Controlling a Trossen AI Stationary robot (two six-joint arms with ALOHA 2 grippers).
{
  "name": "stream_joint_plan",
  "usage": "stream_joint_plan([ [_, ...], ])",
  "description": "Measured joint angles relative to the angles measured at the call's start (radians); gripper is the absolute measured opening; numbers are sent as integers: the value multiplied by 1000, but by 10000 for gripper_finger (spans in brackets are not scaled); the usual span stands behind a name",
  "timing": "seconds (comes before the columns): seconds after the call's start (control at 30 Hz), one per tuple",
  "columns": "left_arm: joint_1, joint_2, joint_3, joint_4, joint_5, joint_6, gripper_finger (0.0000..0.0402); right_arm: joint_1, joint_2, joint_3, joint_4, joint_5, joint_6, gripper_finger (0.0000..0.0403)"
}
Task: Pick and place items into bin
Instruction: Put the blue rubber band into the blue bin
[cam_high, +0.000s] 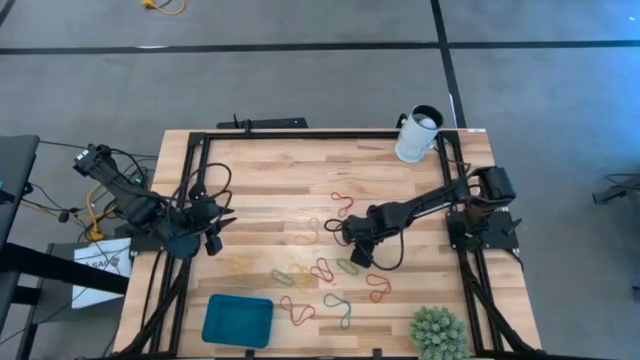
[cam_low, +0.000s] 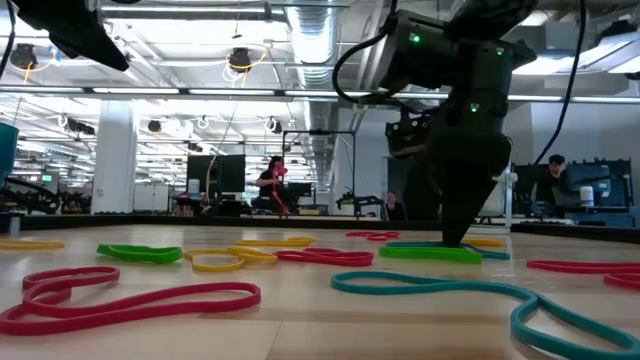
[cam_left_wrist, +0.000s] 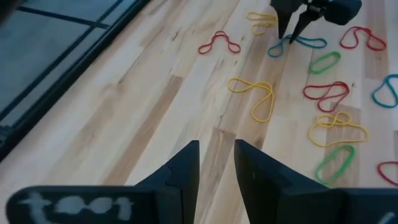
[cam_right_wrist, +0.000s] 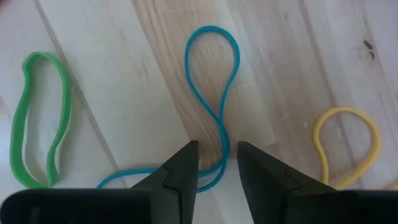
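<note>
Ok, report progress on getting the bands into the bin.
Nothing looks done: the teal bin appears empty in the high view. In hand: the right gripper is down at the table with its fingers astride a twisted blue band, not yet closed on it. The left gripper waits at the table's left side. Left: many loops, such as the yellow band and green band, lie scattered across the wood.

My right pincer (cam_low: 458, 238) down on tabletop (cam_low: 300, 325), tips planted beside green band (cam_low: 430, 254). Landmark: that green band. Teal loop (cam_low: 470, 292) snakes in front of it. Red loops (cam_low: 120, 298) well off, nearer camera. Another green band (cam_low: 140, 254) and yellow band (cam_low: 217, 263) to its side, near red band (cam_low: 325, 257). Person (cam_low: 272, 180) far behind, in room.
</note>
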Motion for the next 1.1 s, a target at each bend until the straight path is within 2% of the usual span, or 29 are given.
stream_joint_plan([
  [0.17, 0, 0, 0, 10, -43, 5, 91, 0, 12, 3, 0, 2, -1, 93],
  [0.37, 0, 0, 0, 27, -87, 6, 91, 16, -42, 16, 42, -5, -77, 8],
  [0.53, 0, 0, 0, 66, -118, 31, 91, 32, -120, 53, 189, -8, -130, 3],
  [0.7, 0, 3, -1, 66, -146, 28, 91, 68, -147, 130, 429, -31, -222, 2],
  [0.8, 0, 4, -1, 97, -197, 27, 91, 101, -99, 216, 532, -18, -310, 1],
  [0.97, 0, 4, -1, 116, -293, 26, 91, 172, 86, 442, 515, -35, -458, 1],
  [1.1, 0, 4, -1, 117, -310, 17, 91, 215, 220, 658, 527, -83, -558, 1],
])
